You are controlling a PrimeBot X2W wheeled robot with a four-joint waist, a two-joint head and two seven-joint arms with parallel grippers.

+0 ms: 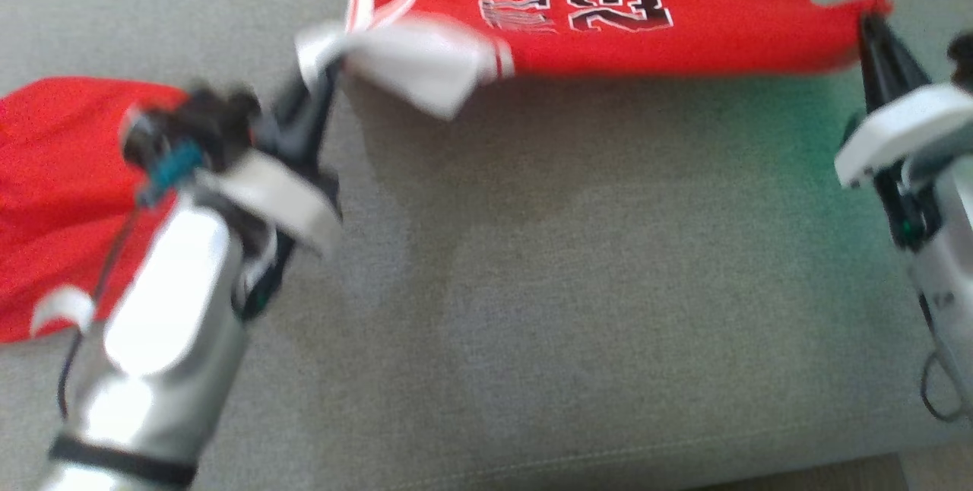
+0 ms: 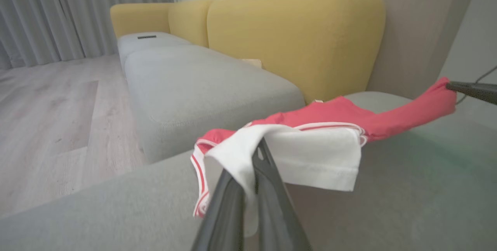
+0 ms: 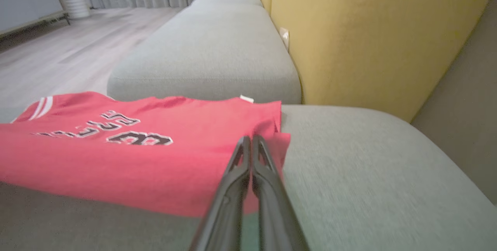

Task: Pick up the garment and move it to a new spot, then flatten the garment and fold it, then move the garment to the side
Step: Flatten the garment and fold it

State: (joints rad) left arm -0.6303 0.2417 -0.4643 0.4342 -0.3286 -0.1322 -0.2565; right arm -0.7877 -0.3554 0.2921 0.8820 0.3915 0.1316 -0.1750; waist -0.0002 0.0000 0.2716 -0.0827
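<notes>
A red basketball jersey (image 1: 669,35) numbered 23 is stretched across a grey sofa seat (image 1: 570,286), its near edge lifted off the cushion by two corners. The left hand (image 2: 255,159) is clenched on the jersey's white sleeve, and the right hand (image 3: 251,142) is clenched on the opposite red corner. Another red cloth (image 1: 53,172) lies on the seat beside the left arm.

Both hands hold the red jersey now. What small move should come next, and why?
The left hand pinches the white part of the jersey, the right hand its red corner, with the near edge raised off the grey cushion. So probably draw both back together, laying the jersey flat.
</notes>
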